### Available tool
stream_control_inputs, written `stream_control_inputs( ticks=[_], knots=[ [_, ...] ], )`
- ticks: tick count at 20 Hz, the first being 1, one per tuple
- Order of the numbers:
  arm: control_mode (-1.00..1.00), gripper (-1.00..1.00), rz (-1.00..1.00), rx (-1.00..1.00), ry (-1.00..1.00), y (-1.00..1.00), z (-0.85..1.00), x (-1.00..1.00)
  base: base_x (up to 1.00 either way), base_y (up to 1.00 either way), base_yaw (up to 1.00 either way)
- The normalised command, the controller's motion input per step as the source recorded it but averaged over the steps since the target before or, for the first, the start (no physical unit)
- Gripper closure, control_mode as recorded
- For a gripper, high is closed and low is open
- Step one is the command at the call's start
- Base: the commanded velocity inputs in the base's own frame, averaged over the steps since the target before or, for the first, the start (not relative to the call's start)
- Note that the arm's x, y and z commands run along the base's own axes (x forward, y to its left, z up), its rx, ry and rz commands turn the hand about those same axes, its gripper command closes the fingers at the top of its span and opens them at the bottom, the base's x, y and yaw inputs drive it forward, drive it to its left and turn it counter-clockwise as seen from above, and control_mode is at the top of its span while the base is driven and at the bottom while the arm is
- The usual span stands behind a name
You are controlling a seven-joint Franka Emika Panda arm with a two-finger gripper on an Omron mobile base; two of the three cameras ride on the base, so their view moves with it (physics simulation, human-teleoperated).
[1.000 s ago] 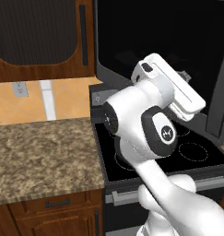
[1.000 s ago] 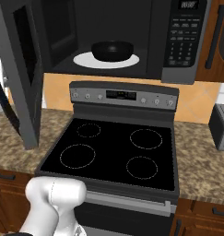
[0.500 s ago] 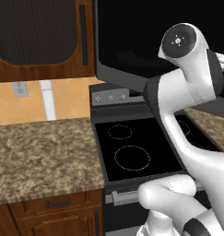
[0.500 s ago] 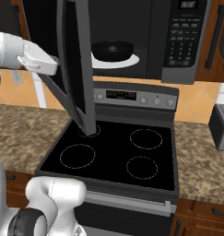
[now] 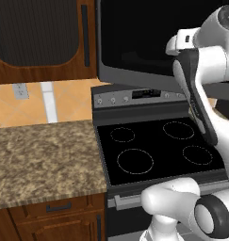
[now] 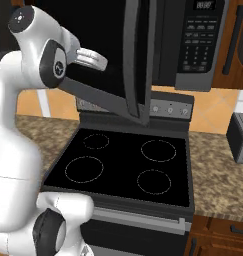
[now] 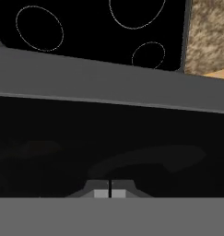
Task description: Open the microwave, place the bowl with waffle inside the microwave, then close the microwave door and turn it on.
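Note:
The microwave hangs above the stove, its keypad panel showing at the right. The microwave door stands partly ajar, its free edge still out from the body. Its black glass spans the top of the left base view. My gripper is shut and presses against the door's outer face, holding nothing. In the hand view the fingertips touch each other in front of the dark glass. The bowl and waffle are hidden behind the door.
A black glass-top stove lies below the microwave, with its knob panel at the back. Speckled stone counter runs to the left, and a grey toaster stands on the counter at right. Brown wooden cabinets flank the microwave.
The door has swung from wide open toward the microwave body. My arm has swept right with it, the hand against its outer face. The bowl on the turntable has gone out of sight behind the door.

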Motion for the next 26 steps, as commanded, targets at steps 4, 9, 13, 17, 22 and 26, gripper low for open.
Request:
stream_control_inputs(
  ticks=[4,9,13,17,22,26],
  knots=[
    [-1.00,1.00,0.50,0.06,-0.13,-0.08,-0.74,1.00,0.00,0.00,0.00],
    [-1.00,1.00,0.30,0.01,-0.20,0.00,-0.54,1.00,0.00,0.00,0.00],
    [-1.00,1.00,0.05,0.00,-0.04,0.00,-0.29,1.00,0.00,0.00,0.00],
    [-1.00,1.00,0.00,0.00,0.01,0.01,-0.11,1.00,0.00,0.00,0.00],
    [-1.00,1.00,0.00,0.00,0.09,0.00,0.00,1.00,0.00,0.00,0.00],
    [-1.00,1.00,0.00,0.00,-0.10,-0.08,-0.16,0.76,0.00,0.00,0.00]
  ],
)
